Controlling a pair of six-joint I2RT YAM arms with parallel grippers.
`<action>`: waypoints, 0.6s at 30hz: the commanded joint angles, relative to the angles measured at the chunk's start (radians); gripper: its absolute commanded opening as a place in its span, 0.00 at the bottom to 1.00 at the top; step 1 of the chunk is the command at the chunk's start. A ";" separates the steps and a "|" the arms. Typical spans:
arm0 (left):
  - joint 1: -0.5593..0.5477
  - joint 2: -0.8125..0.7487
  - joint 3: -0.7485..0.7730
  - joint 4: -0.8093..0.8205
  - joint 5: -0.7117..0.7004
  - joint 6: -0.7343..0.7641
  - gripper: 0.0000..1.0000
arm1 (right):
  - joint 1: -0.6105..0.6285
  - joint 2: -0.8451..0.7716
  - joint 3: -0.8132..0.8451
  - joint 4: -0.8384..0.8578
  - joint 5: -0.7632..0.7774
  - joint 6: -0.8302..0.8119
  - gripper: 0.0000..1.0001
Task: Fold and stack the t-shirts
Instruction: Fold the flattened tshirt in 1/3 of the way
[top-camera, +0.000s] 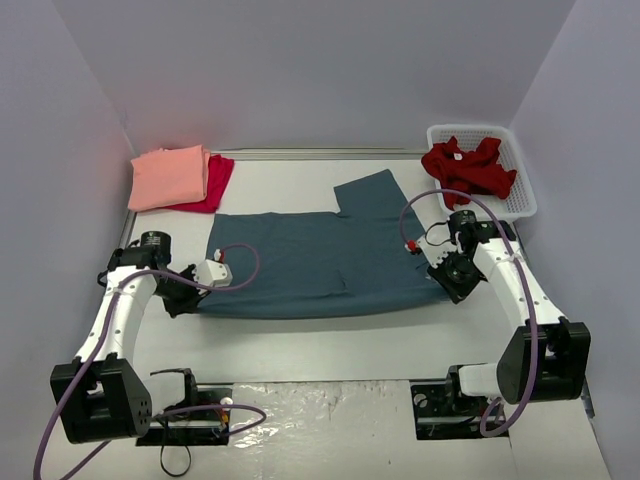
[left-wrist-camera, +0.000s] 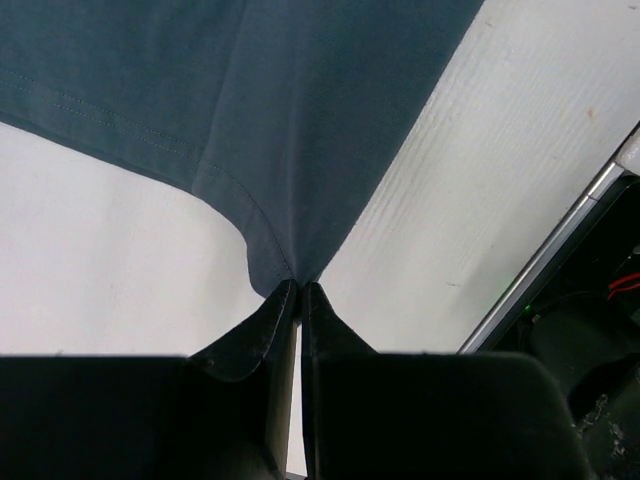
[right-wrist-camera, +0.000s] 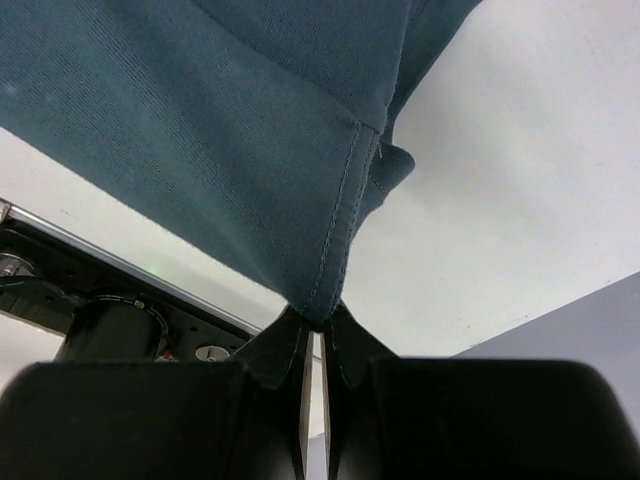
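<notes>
Around the slate-blue t-shirt (top-camera: 320, 262) you have a folded salmon-pink t-shirt (top-camera: 168, 176) at the far left, lying on a crimson t-shirt (top-camera: 218, 182) whose edge shows along its right side; the pair sits just past the blue shirt's far left corner, apart from it. At the far right a white lattice basket (top-camera: 522, 200) holds a crumpled dark red t-shirt (top-camera: 468, 166), near the blue shirt's far sleeve and just beyond your right arm (top-camera: 510, 285). The blue shirt is spread across the middle of the worktop (top-camera: 320, 350), its near edge held up off it in both jaws, one sleeve pointing away from you. Your left jaws are pressed together on its near left corner and your right jaws pinch its near right corner; in both wrist views the cloth runs straight out of the closed tips. A strip of white worktop runs between the shirt's near hem and the arm bases (top-camera: 190, 420), and your left arm (top-camera: 118, 310) hugs the left edge. A metal rail (top-camera: 300, 153) lines the far edge, and pale grey walls (top-camera: 300, 70) close in on the left, back and right.
</notes>
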 joint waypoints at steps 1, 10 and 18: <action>0.012 -0.036 -0.006 -0.070 0.008 0.042 0.02 | -0.012 -0.053 -0.017 -0.091 0.019 -0.015 0.00; 0.012 -0.070 -0.028 -0.104 0.012 0.057 0.02 | -0.012 -0.099 -0.053 -0.112 0.021 -0.025 0.00; 0.012 -0.094 -0.054 -0.126 0.006 0.080 0.02 | -0.012 -0.123 -0.056 -0.121 0.013 -0.022 0.00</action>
